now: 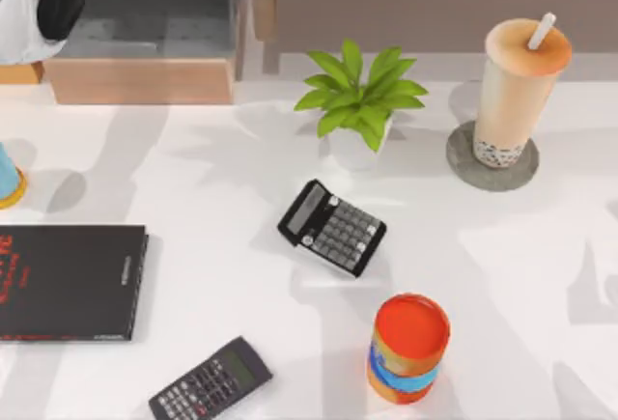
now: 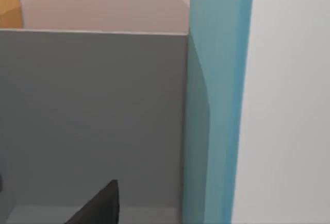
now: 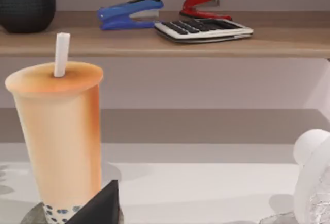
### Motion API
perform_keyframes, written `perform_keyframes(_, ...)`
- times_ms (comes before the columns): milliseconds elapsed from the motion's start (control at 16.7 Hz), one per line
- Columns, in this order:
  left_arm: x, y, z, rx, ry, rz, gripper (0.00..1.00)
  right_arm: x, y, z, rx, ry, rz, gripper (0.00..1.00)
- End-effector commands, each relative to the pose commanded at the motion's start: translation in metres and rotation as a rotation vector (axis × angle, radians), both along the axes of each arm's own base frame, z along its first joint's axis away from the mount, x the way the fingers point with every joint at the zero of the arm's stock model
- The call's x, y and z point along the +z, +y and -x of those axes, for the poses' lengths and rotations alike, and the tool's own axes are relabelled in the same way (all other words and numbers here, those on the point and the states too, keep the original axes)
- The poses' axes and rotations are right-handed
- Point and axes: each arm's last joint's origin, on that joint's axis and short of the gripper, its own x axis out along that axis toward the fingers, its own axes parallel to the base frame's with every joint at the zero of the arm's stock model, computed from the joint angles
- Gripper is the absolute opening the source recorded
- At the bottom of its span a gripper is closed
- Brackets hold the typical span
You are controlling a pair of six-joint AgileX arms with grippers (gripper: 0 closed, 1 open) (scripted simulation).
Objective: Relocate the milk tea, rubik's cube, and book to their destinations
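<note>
The milk tea (image 1: pixel 517 87), a tall clear cup of tan drink with dark pearls and a white straw, stands upright on the round grey coaster (image 1: pixel 462 161) at the back right. In the right wrist view the milk tea (image 3: pixel 59 131) is close, and a dark part of my right gripper (image 3: pixel 100 207) shows low in front of its base. A teal-blue strip stands close in the left wrist view, beside a dark part of my left gripper (image 2: pixel 98 209). The thin black book (image 1: pixel 68 280) with red lettering lies flat at the left. The rubik's cube is out of view.
A potted plant (image 1: pixel 357 101) stands at the back middle. One calculator (image 1: pixel 331 227) lies at the centre, another (image 1: pixel 210 381) at the front. An orange-red can (image 1: pixel 408 348) stands front right. A wooden shelf (image 3: pixel 170 41) behind holds two staplers and a calculator.
</note>
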Motion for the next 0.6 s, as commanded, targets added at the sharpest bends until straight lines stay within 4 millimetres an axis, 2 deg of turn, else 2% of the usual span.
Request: perform_keyframes(600,0.0000,0.0000,0.0000,0.000,0.000,0.000,0.25,0.0000,0.0000,0.0000,0.000,0.000,0.000,1.00)
